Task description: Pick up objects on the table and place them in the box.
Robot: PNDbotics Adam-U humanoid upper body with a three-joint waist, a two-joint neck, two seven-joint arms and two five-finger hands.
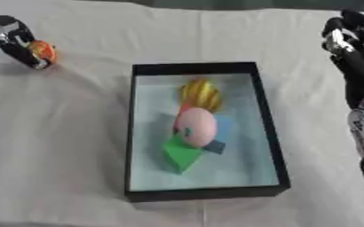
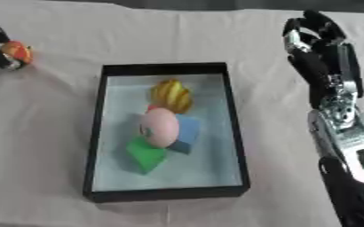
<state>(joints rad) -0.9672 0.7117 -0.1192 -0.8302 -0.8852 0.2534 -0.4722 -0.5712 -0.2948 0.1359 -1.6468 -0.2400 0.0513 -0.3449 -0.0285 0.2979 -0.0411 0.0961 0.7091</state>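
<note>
Fingers [image 1: 20,48] of the left hand [image 1: 10,37] curl round an orange object [image 1: 43,52], orientation unclear.

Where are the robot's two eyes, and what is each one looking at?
Left eye view: sits in the head, looks down at the box on the table; left hand at upper left, curled round an orange thing; right hand at upper right.
Right eye view: beside it in the head, same downward look; more of the right arm shows, the left hand is nearly cut off at the edge.
Both share: the box holding a pink egg shape, a yellow thing and a green block.
</note>
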